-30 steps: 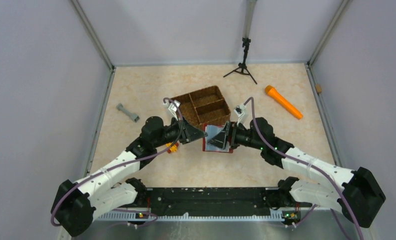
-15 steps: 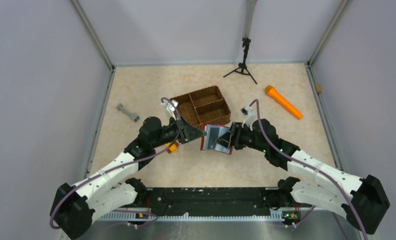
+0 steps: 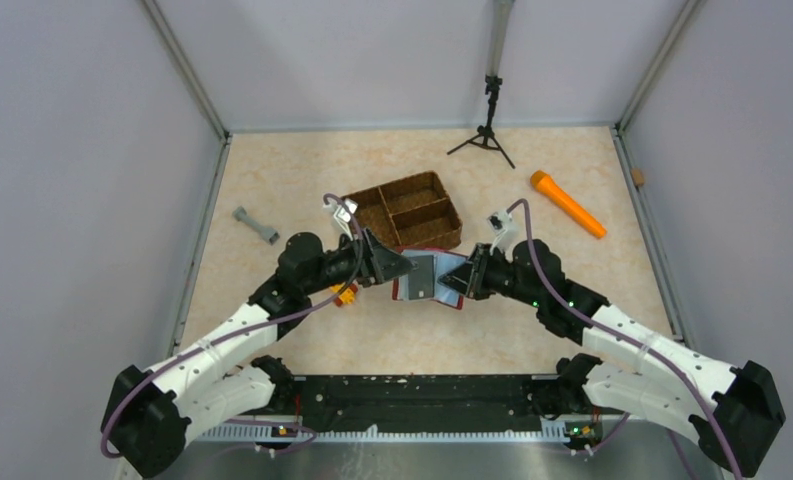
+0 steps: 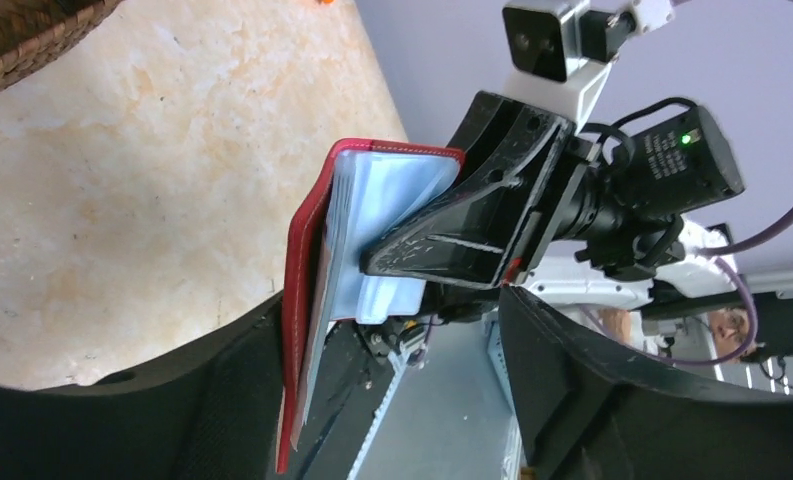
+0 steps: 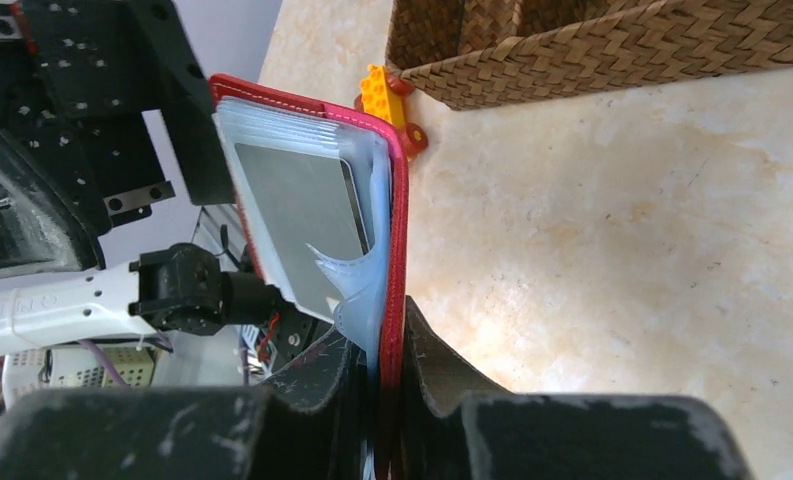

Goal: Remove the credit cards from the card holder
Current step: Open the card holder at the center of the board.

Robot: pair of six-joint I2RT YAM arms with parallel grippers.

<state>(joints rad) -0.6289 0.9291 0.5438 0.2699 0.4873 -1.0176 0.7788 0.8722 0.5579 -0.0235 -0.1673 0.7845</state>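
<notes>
Mia: Leftward is where the card holder (image 3: 419, 285) is travelling in the top view since a second ago. The right pincer (image 3: 448, 282) is taking it over from the left pincer (image 3: 404, 266), whose tips are now opening at its left edge.

Tom: Where is it sitting at this moment?

Mia: It is lying open between the two pincers, just in front of the wicker basket (image 3: 424, 236). Whether it is touching the counter (image 3: 302, 170), I cannot tell from up there.

Tom: What is the left wrist camera showing?

Mia: The holder is standing edge-on, with its red cover on the left and its pale blue pockets fanning toward the right pincer, which is biting onto them. The left pincer's fingers (image 4: 572, 380) are standing wide apart. The holder's lower edge is dipping between them, just beside one finger.

Tom: And the right wrist camera?

Mia: There the right pincer is clamping the near edge of the holder, with the red cover and blue sleeves pressed together between its fingers. A grey card (image 5: 294, 215) is sitting inside a clear blue pocket facing the camera. An orange-yellow toy block (image 5: 384, 95) is peeking out behind the holder's far corner, beside the basket's wall.
</notes>
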